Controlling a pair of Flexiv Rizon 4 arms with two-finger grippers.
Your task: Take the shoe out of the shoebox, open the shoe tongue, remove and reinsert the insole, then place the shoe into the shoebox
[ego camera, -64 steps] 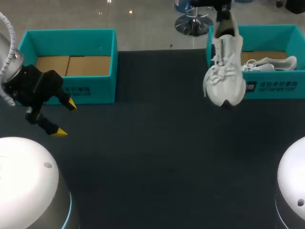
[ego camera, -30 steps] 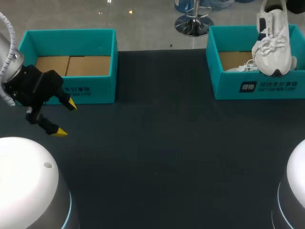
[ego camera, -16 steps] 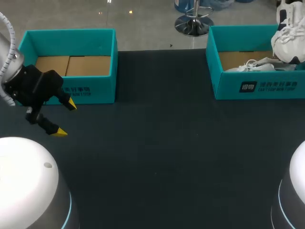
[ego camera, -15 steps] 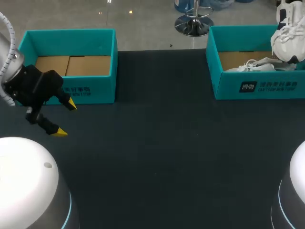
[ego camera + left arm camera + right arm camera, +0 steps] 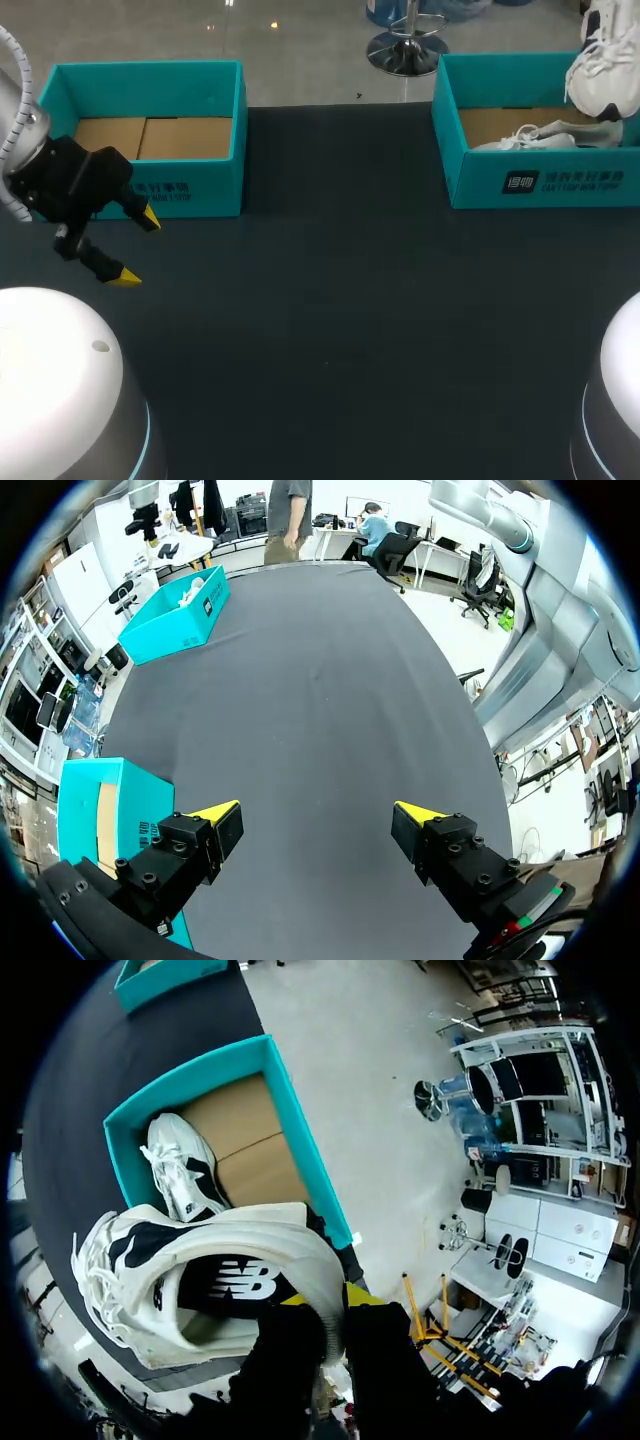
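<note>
A white sneaker hangs in the air over the far right end of the teal right shoebox. In the right wrist view my right gripper is shut on the sneaker at its heel collar, with the open box below. A second white shoe lies inside that box, also seen under the gripper. The right gripper itself is outside the head view. My left gripper stands open over the mat at the left, nothing between its fingers.
A second teal shoebox with a bare cardboard floor stands at the back left, just behind my left gripper, and shows beside it. The dark mat covers the table between the two boxes.
The held sneaker has travelled from in front of the right box up and to the right, ending over the box's far right end. The left arm has not moved.
</note>
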